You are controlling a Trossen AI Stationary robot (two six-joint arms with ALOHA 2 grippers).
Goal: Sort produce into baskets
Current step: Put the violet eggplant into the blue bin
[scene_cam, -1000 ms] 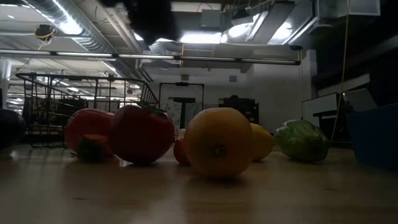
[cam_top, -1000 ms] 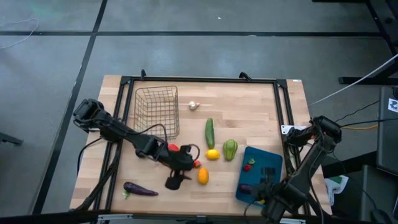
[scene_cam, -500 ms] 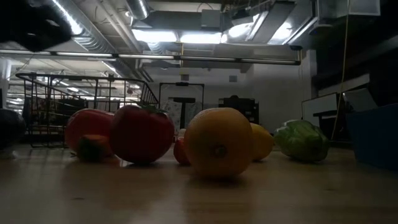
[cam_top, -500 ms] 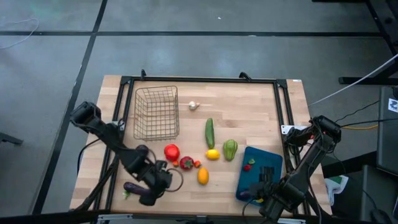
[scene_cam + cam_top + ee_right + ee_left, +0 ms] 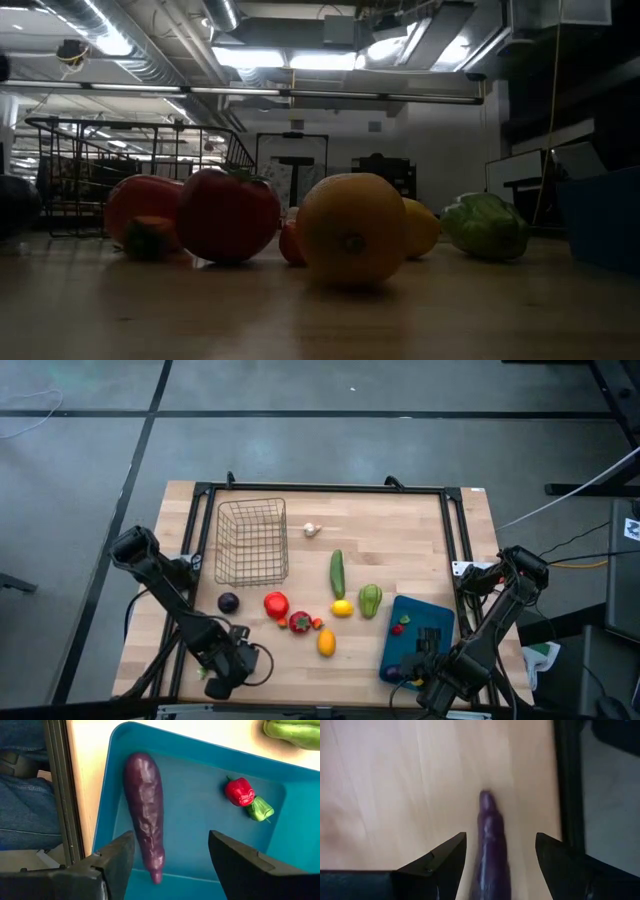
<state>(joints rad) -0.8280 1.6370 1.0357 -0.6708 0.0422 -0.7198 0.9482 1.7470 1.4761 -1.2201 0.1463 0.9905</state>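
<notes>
Left gripper (image 5: 500,865) sits at the table's near-left corner, well away from the wire basket (image 5: 251,540), fingers spread either side of a long eggplant (image 5: 491,840) without squeezing it; right gripper (image 5: 167,865) hangs open over the blue tray (image 5: 200,820), another eggplant (image 5: 145,815) lying loose inside.

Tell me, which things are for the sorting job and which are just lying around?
For the job: wire basket, teal tray, tomatoes, cucumber, lemon, orange, green pepper, garlic, table eggplant, tray eggplant.
Just lying about: black table frame, cable.
</notes>
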